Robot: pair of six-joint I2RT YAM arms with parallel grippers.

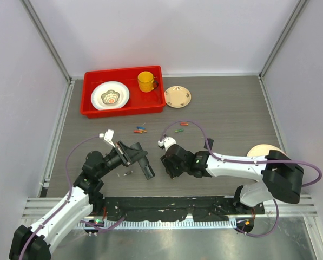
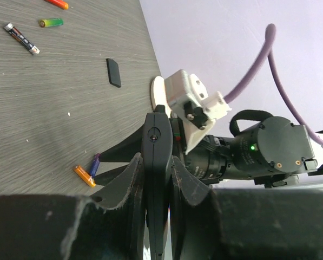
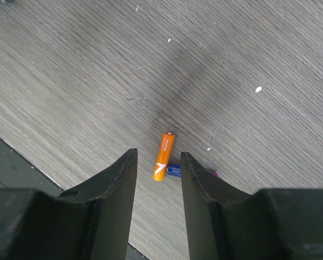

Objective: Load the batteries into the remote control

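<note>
My left gripper (image 1: 131,153) is shut on the black remote control (image 1: 144,164), held tilted well above the table. In the left wrist view the remote (image 2: 155,179) stands edge-on between the fingers (image 2: 130,179). My right gripper (image 1: 168,161) is open and empty, low over the table just right of the remote. In the right wrist view an orange battery (image 3: 164,156) and a blue one (image 3: 173,170) lie between its open fingertips (image 3: 127,162). More batteries (image 1: 140,130) lie further back, with a green one (image 1: 179,130) and a red one (image 1: 184,124). The back cover (image 2: 113,72) lies flat.
A red tray (image 1: 91,108) at the back left holds a white dish (image 1: 110,96) and a yellow mug (image 1: 146,81). A small plate (image 1: 178,96) sits beside it. A beige round object (image 1: 261,150) is behind the right arm. A black-and-silver battery (image 2: 20,38) lies apart.
</note>
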